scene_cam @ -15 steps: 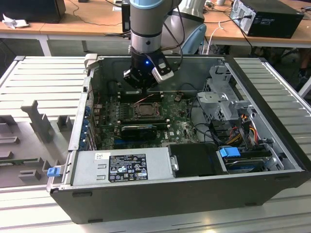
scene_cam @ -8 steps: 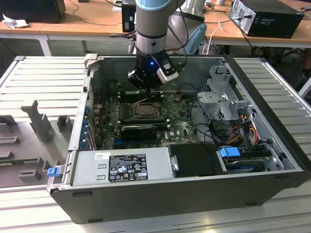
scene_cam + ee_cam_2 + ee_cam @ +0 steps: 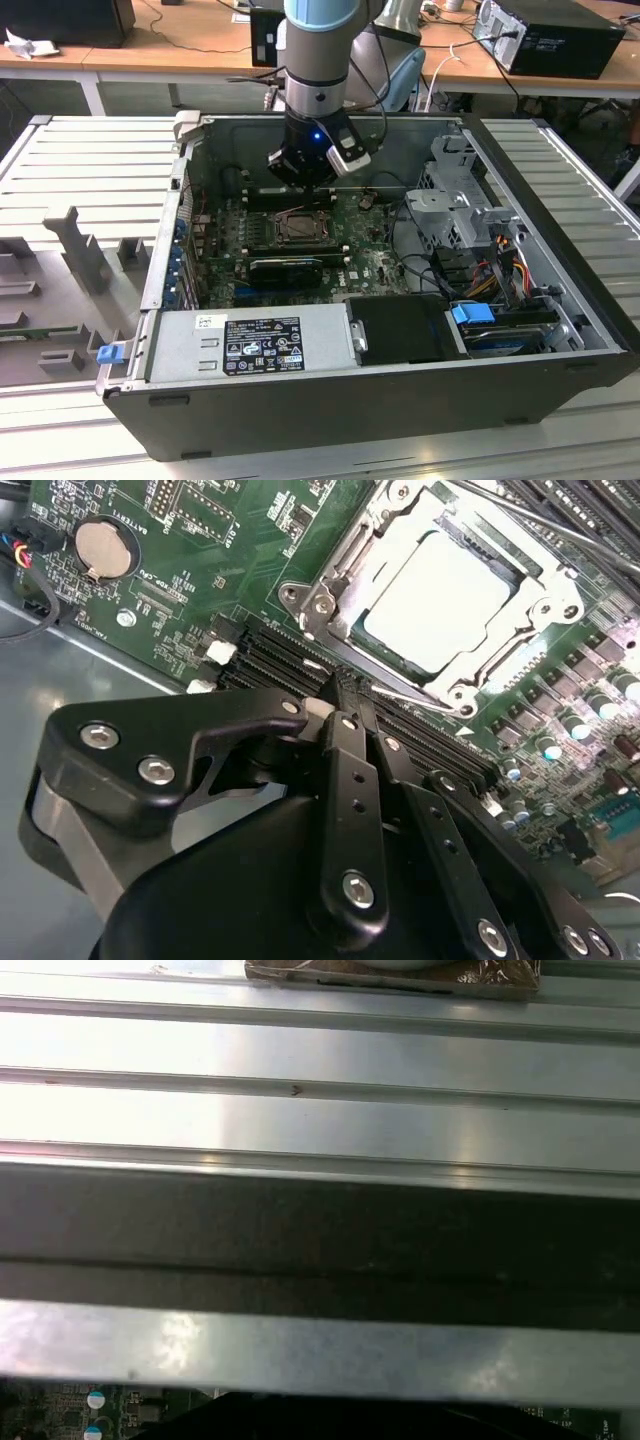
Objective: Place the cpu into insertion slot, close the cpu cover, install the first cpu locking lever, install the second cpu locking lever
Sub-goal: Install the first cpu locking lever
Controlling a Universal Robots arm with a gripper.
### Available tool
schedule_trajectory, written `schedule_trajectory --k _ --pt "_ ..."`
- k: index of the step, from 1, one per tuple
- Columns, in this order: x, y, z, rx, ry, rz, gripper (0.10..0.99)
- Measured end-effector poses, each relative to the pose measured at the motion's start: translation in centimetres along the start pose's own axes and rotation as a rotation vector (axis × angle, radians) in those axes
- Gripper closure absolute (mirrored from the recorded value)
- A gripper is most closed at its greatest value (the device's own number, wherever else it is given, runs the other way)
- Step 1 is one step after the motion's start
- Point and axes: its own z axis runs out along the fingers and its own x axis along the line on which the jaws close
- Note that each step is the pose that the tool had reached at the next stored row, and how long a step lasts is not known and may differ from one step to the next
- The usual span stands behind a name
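Observation:
The cpu (image 3: pixel 440 600), a pale square chip, lies in the insertion slot (image 3: pixel 300 598) on the green board. The silver cpu cover (image 3: pixel 352 568) lies down flat around it, framing its face. A thin metal locking lever (image 3: pixel 415 697) runs along the socket's side nearest my gripper. My gripper (image 3: pixel 345 695) has its black fingers (image 3: pixel 350 745) pressed together, the tips at that lever's end, and nothing shows between them. In the exterior view the gripper (image 3: pixel 303 178) hangs inside the open computer case, just behind the socket (image 3: pixel 299 228).
Long black memory slots (image 3: pixel 270 650) run between the gripper and the socket. A coin battery (image 3: pixel 104 546) sits on the board. The case holds a power supply (image 3: pixel 250 345), a drive cage (image 3: pixel 460 205) and cables (image 3: pixel 500 255). Grey fixtures (image 3: pixel 80 250) stand at the exterior view's left.

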Motion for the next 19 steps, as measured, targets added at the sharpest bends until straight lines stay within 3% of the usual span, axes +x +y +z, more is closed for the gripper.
schedule_trajectory --k 8,12,17,19 --pt "-0.39 -0.09 0.83 0.002 0.0002 -0.003 0.980" --pt "-0.40 -0.11 1.06 0.007 0.0005 -0.004 0.980" --pt "-0.40 -0.12 1.23 0.024 0.0016 -0.004 0.980" --pt "-0.40 -0.13 1.22 0.025 0.0015 -0.004 0.980"
